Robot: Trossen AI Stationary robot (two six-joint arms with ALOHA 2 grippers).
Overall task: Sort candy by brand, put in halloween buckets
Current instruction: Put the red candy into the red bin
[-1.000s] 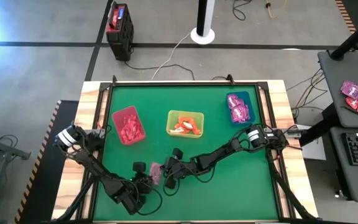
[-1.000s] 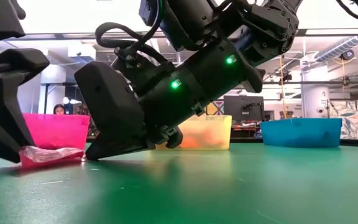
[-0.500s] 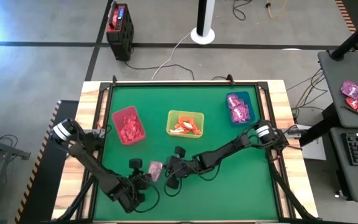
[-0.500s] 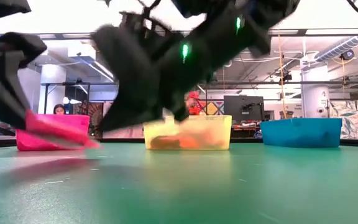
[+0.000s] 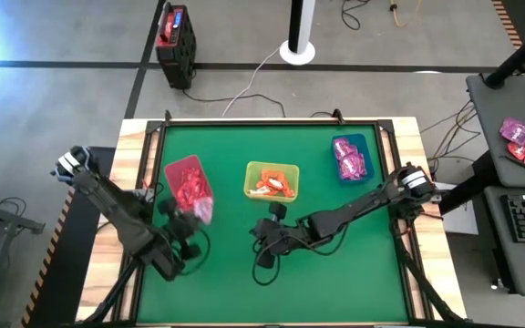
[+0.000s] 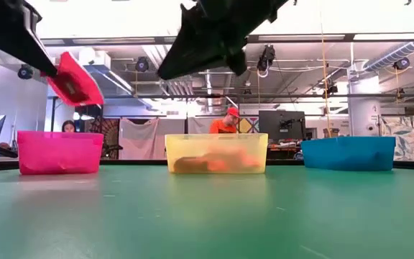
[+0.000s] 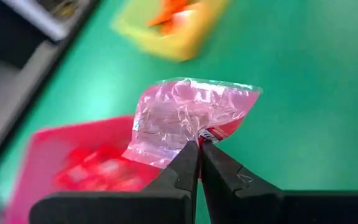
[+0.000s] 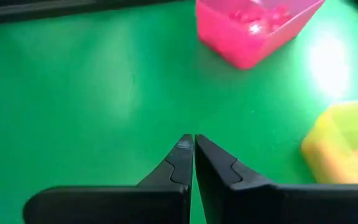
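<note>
**Pink packet aloft at the red bin**

Left gripper point(image 7: 199, 144) raised off the table, fingertips pinched on a dull reddish-pink candy packet point(image 7: 188, 118). From above, packet point(image 5: 200, 210) hanging at the near corner of the crimson red bin point(image 5: 187, 182), partly over its rim. From table height, packet point(image 6: 74, 78) tilted, well above that bin point(image 6: 58, 152). Red-wrapped pieces already lying inside the bin.

Right gripper point(image 8: 194, 149) pressed together, holding nothing, above bare green table point(image 5: 354, 264) near the middle, nearer the front edge than the yellow-green bin point(image 5: 272, 180). From table height, dark and high, off the surface.

Yellow-green bin in the middle of the row with orange-and-white packets point(image 5: 270, 187) inside. Dark teal-blue bin point(image 5: 351, 157) toward the right far corner with magenta-pink packets point(image 5: 350, 164) inside. All three bins well apart in one row.

A person in a red cap point(image 6: 230, 121) in the room behind, seen over the yellow-green bin.
</note>
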